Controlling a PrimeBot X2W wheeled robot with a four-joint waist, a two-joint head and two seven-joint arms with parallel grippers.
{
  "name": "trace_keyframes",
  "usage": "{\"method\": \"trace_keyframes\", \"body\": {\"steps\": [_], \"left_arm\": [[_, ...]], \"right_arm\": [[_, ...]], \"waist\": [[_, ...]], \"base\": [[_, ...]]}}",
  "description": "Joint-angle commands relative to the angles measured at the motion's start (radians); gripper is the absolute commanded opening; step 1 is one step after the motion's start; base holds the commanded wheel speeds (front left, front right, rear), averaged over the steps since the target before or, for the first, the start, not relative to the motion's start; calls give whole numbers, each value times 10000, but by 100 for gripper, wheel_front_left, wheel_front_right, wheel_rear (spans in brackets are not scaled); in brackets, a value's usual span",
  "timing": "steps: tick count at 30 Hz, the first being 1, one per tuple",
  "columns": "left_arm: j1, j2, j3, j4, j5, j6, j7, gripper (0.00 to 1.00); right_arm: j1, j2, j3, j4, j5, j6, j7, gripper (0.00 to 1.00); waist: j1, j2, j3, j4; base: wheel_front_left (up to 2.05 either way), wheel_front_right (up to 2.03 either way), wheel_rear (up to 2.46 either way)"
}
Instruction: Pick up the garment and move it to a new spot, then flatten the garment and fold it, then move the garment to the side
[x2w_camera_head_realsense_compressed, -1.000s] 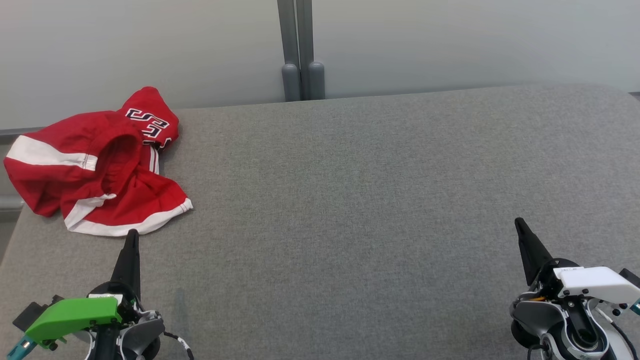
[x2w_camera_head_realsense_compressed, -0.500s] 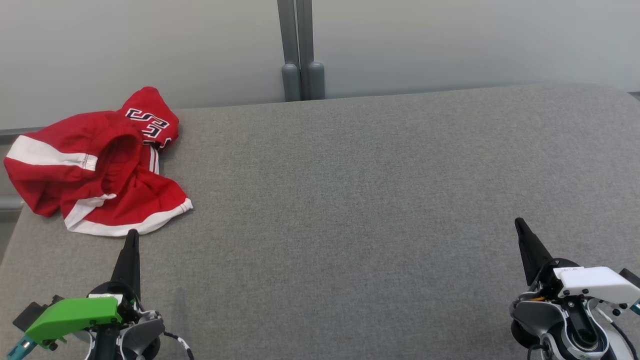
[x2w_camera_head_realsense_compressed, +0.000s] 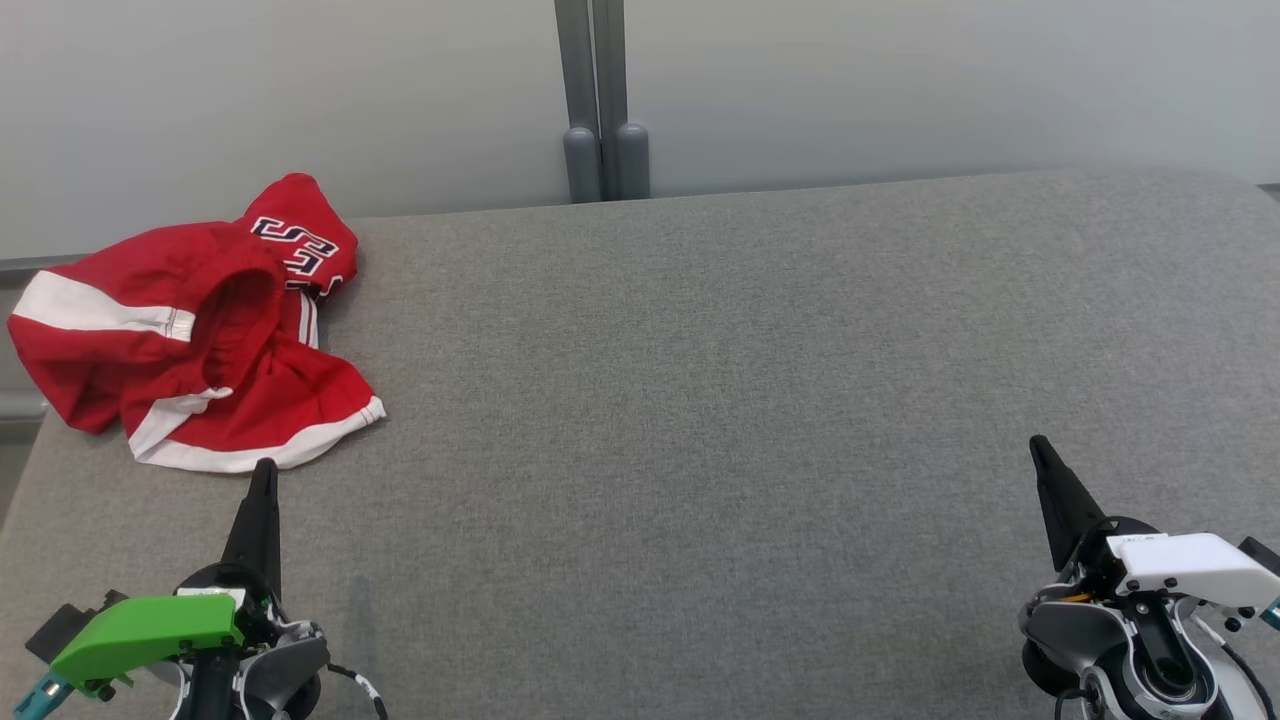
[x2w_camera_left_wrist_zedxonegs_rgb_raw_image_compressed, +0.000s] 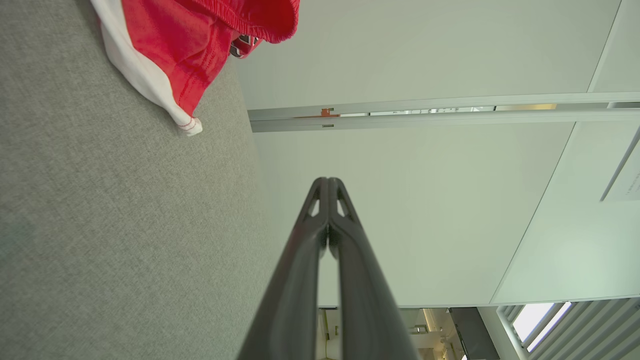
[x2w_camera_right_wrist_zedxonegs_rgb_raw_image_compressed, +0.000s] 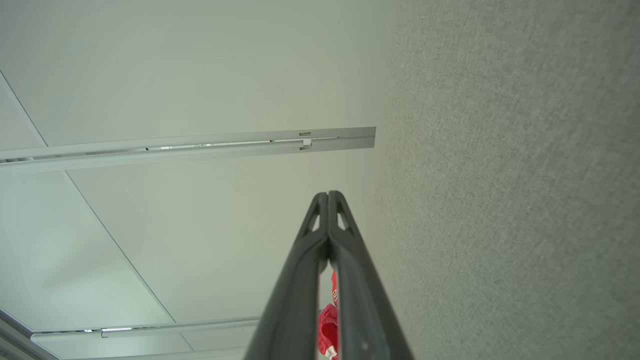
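The garment (x2w_camera_head_realsense_compressed: 190, 325) is a crumpled red piece with white bands and dark lettering, lying at the far left corner of the grey padded table (x2w_camera_head_realsense_compressed: 700, 400). In the left wrist view its red and white hem (x2w_camera_left_wrist_zedxonegs_rgb_raw_image_compressed: 165, 65) sits at the top left. My left gripper (x2w_camera_head_realsense_compressed: 264, 468) is shut and empty, its tips just short of the garment's near hem. My right gripper (x2w_camera_head_realsense_compressed: 1036, 443) is shut and empty at the lower right, far from the garment. In each wrist view the fingers press together, left gripper (x2w_camera_left_wrist_zedxonegs_rgb_raw_image_compressed: 327, 181) and right gripper (x2w_camera_right_wrist_zedxonegs_rgb_raw_image_compressed: 328, 194). A sliver of the garment (x2w_camera_right_wrist_zedxonegs_rgb_raw_image_compressed: 327, 325) shows between the right fingers.
A pale wall with a grey post (x2w_camera_head_realsense_compressed: 600, 100) stands behind the table's far edge. The table's left edge (x2w_camera_head_realsense_compressed: 20, 470) runs close under the garment. The grey surface stretches wide between the two grippers.
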Motion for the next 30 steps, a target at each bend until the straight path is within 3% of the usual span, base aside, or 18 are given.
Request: {"method": "trace_keyframes", "body": {"steps": [1, 22, 23, 24, 25, 30], "left_arm": [[-116, 5, 15, -15, 4, -53, 26, 0], [-117, 5, 15, -15, 4, -53, 24, 0], [11, -4, -6, 25, 1, 2, -2, 100], [33, -11, -16, 72, 7, 4, -16, 0], [135, -38, -20, 203, 1, 13, -9, 100], [356, -76, -206, 301, 82, 19, -186, 100]], "right_arm": [[-82, -4, 3, -20, -39, 9, 17, 0], [-82, -4, 3, -20, -39, 9, 18, 0], [13, 2, 0, 29, 1, 2, -1, 100], [35, 11, 8, 69, -4, 0, -13, 0], [134, 48, 9, 193, 1, -2, -5, 100], [354, 92, 142, 302, -71, -2, -186, 100]], "waist": [[0, 0, 0, 0], [0, 0, 0, 0], [0, 0, 0, 0], [0, 0, 0, 0], [0, 0, 0, 0], [0, 0, 0, 0]], "base": [[0, 0, 0], [0, 0, 0], [0, 0, 0], [0, 0, 0], [0, 0, 0], [0, 0, 0]]}}
